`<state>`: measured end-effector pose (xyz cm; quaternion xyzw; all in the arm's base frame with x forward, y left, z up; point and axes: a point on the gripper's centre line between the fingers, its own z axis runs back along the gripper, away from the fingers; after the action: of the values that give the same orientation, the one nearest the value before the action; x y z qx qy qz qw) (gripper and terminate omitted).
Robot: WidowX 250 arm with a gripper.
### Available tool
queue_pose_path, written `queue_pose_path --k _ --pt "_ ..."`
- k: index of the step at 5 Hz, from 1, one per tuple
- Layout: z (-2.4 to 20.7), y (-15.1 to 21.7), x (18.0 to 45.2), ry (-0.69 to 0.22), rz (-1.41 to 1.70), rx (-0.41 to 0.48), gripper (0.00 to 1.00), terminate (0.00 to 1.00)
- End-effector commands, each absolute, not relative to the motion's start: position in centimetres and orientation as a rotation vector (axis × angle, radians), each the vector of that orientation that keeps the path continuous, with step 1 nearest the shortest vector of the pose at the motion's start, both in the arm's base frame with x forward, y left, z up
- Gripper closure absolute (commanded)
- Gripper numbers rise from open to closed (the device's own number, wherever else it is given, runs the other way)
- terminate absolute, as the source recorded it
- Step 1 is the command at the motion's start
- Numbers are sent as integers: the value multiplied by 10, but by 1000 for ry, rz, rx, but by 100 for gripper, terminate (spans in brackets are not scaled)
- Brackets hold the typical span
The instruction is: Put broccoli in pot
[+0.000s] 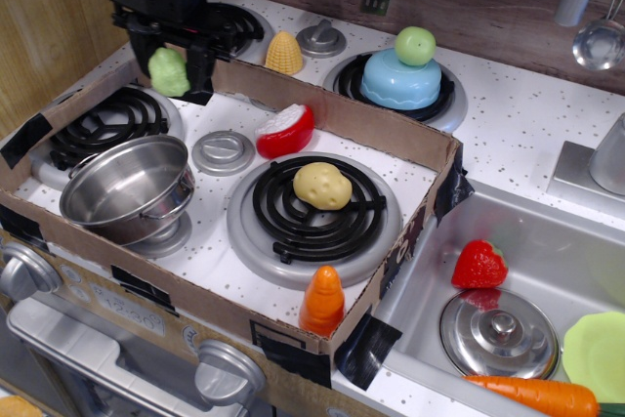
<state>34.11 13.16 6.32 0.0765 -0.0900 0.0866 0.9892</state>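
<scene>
The broccoli point(168, 72), a small lumpy light-green toy, is held between the black fingers of my gripper point(171, 73), lifted above the back-left corner of the cardboard box. The gripper is shut on it. The shiny steel pot point(127, 187) sits tilted on the front-left burner, in front of and below the gripper, with its open mouth empty.
A cardboard wall point(332, 119) rings the stove. Inside are a yellow potato point(322, 185), a red-and-white toy point(285, 131), a grey knob point(223, 151) and an orange carrot top point(322, 302). Corn point(283, 53) and a blue dish with a green ball point(403, 70) lie behind. The sink holds a strawberry point(479, 265) and a lid point(498, 332).
</scene>
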Motion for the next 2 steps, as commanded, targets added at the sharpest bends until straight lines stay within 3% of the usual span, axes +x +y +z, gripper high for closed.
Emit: queue_pose_path --k 1,2 --pt "108 139 302 -266 248 211 100 0" --pt "109 136 282 -260 276 215 100 0"
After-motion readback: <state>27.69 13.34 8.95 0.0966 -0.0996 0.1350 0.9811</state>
